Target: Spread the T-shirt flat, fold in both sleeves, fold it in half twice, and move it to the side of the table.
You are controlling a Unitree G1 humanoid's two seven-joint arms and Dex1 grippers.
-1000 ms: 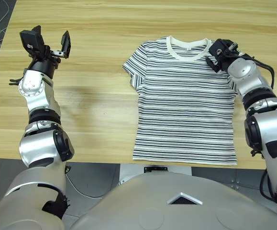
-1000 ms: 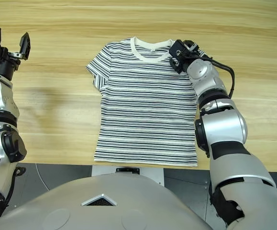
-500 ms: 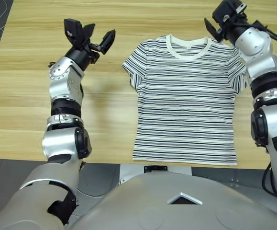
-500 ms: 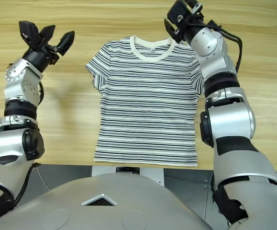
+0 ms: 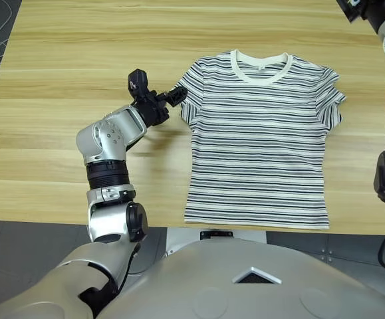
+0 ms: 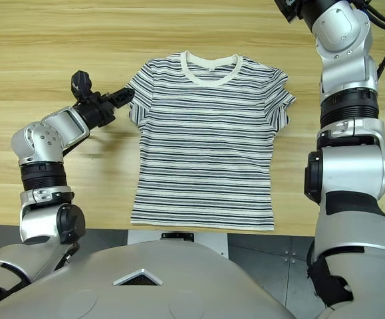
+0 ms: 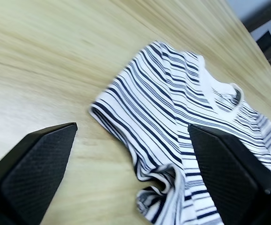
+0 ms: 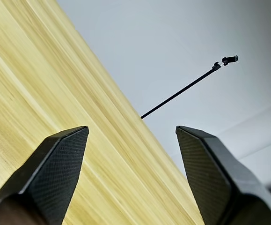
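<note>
- T-shirt (image 5: 258, 133) is lying flat on the table (image 5: 79, 40), collar pointing away from the robot, hem near the front edge
- left gripper (image 7: 133, 129) is hovering wide open at the left sleeve (image 5: 187, 100), probably lining up a pinch for the sleeve fold
- right gripper (image 8: 131, 129) is hanging released over the far edge, likely keeping clear

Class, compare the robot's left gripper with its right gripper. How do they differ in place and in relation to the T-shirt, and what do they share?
The left gripper is at the T-shirt's left sleeve; the right gripper is off beyond the shirt's right shoulder, apart from it. The left gripper's fingers bracket the sleeve's edge; the right gripper's have no cloth between them. Both are open and hold nothing.
</note>
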